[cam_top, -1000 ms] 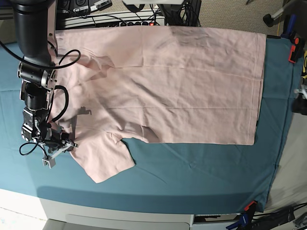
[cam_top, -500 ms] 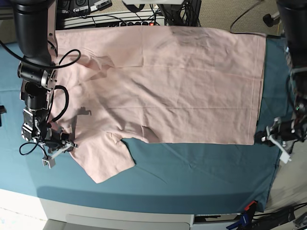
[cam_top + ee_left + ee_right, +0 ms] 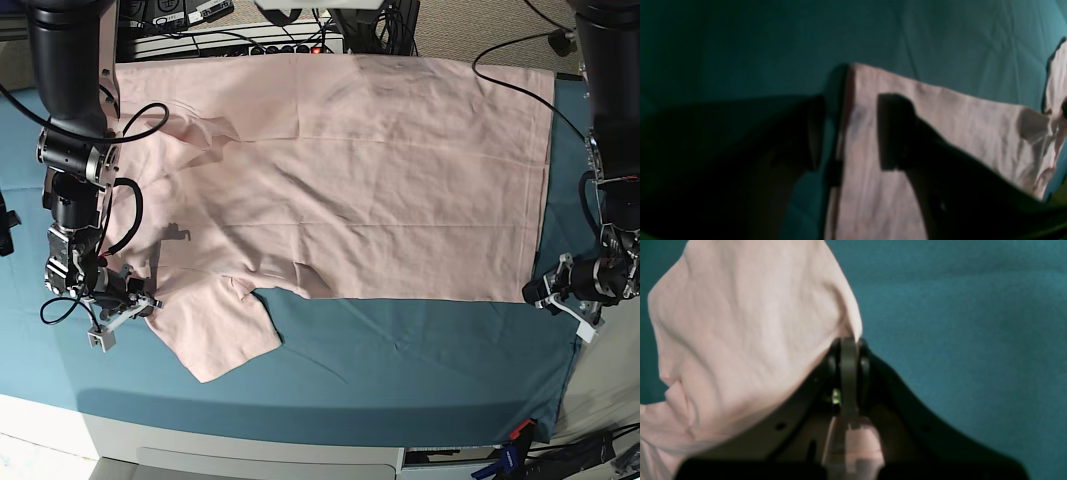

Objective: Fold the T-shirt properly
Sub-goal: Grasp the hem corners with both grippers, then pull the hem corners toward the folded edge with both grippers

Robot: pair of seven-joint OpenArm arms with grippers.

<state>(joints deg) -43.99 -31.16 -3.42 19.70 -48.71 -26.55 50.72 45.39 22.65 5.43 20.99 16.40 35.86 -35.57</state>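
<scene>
Newly arrived at hem corner of pale pink cotton T-shirt [image 3: 340, 170] spread on teal counter [image 3: 400, 360]: left pincer [image 3: 846, 133], agape; right pincer [image 3: 849, 353] clamping sleeve; could snag cloth instead

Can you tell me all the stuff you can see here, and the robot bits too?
T-shirt: one, pale pink, spread flat on the cloth, one sleeve at the near left.
Table cloth: one, teal, covering the table under the T-shirt.
Clamps: a few, orange and black, at the cloth's right edge.
Cables and boxes: several, black and white, behind the table.
Right gripper: one, black, shut on the sleeve edge.
Left gripper: one, black, open astride the T-shirt's bottom corner.
</scene>
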